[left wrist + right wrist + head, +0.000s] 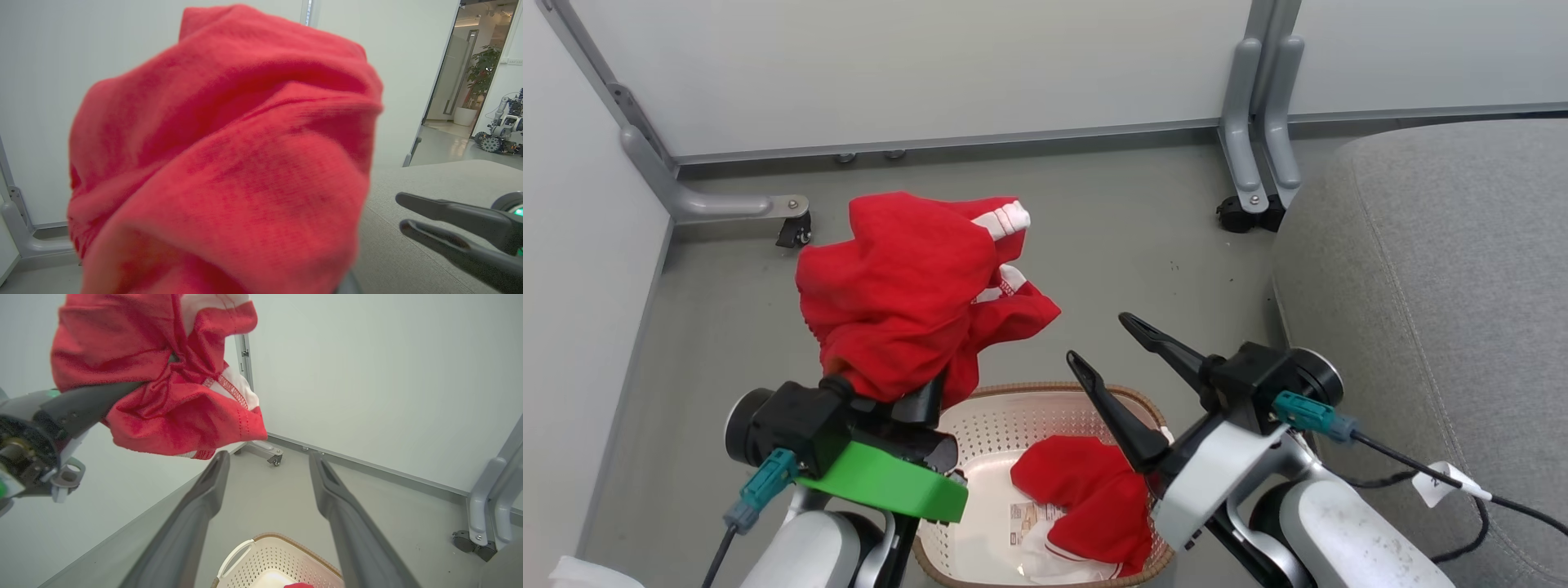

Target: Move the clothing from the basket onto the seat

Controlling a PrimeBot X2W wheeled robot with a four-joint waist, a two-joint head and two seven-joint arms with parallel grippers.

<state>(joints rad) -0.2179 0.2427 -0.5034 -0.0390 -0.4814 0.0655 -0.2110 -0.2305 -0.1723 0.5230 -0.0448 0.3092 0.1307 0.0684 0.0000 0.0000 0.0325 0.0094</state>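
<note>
- The left fingers (923, 404) are clamped on the raised garment (894, 286), which hangs bunched above the basket's (1021, 390) left rim and clear of it. I judge it is held this high so the cloth can pass over the rim without dragging.
- How much cloth those fingers pinch is hidden, because the red folds swallow their tips. From the left wrist the garment fills much of the view, its folds plain to see.
- The second garment (1094, 498) lies crumpled inside the basket against its right wall, beside the label sticker (1033, 518) on the basket's floor. The near end of the basket is cut off and partly covered by both arms.
- The right fingers (1123, 420) stand spread wide and empty above the basket's right side, apparently on their way to take over the raised garment.
- The seat (1445, 286) stands to the right of the basket, with no clothing on the part that shows. Its far side runs out of sight, so I cannot tell how much room it offers.
</note>
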